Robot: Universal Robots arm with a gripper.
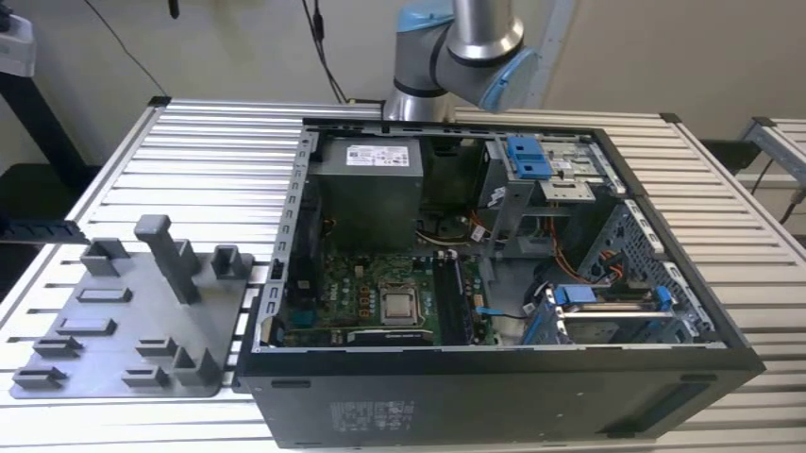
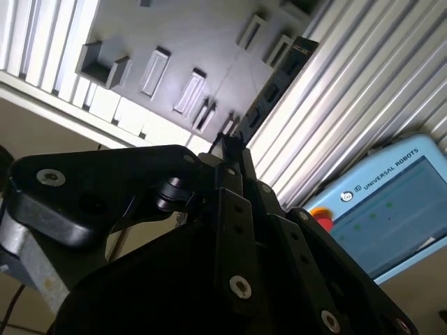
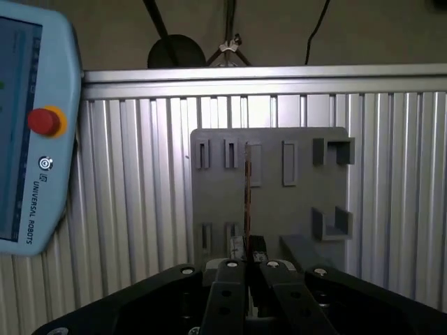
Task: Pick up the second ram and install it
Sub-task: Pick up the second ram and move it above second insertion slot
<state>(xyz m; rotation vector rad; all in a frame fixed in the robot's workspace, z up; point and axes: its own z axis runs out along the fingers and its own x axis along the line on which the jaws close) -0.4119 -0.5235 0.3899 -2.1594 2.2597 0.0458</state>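
Note:
My gripper [image 3: 248, 246] is shut on the second ram [image 3: 246, 188], a thin dark stick that I see edge-on in the first wrist view, running out from the fingertips. In the second wrist view the ram [image 2: 279, 77] shows its flat side with a row of black chips, reaching forward from the gripper [image 2: 230, 143]. It hangs in the air in front of the grey holder tray [image 3: 269, 202], well apart from it. The arm [image 1: 460, 38] rises out of the exterior view at the back, behind the open computer case [image 1: 504, 377].
The case lies open with its motherboard [image 1: 377, 283] and processor exposed. The grey tray [image 1: 126, 321] with upright posts sits at the exterior view's left on the ribbed metal table [image 1: 202, 151]. A blue teach pendant [image 3: 28, 132] hangs close by. A dark narrow bar [image 1: 44, 229] juts in at the exterior view's left edge.

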